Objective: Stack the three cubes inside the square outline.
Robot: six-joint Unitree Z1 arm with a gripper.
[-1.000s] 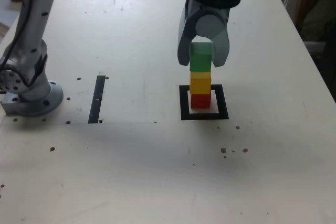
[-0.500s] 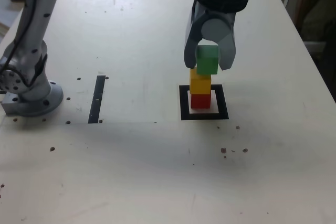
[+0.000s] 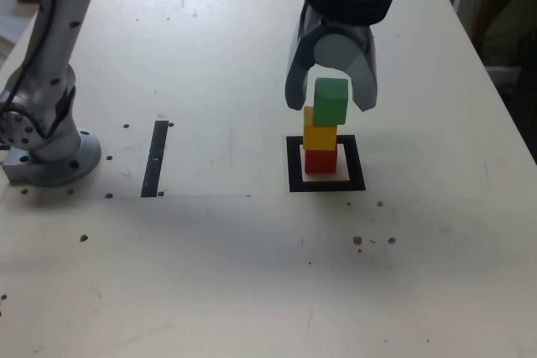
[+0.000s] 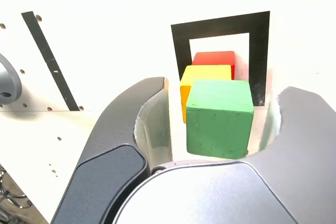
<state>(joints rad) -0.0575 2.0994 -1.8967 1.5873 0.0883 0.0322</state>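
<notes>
Arm reaching down over the table, gripper pointing downward, jaws spread apart, gaps on both sides.

A thin black strip lies flat on the speckled white table.

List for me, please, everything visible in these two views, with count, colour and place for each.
red cube: one, red, bottom of the stack, inside the square outline.
yellow cube: one, yellow, on the red cube.
green cube: one, green, top of the stack, shifted toward the exterior view's right of the yellow cube.
square outline: one, black frame with pale centre, around the stack's base.
black strip: one, thin, black, flat on the table toward the exterior view's left of the outline.
table: one, pale, speckled with small dark marks.
arm base: one, grey, at the exterior view's left edge.
gripper: one, grey, open, jaws either side of the green cube with gaps.
</notes>
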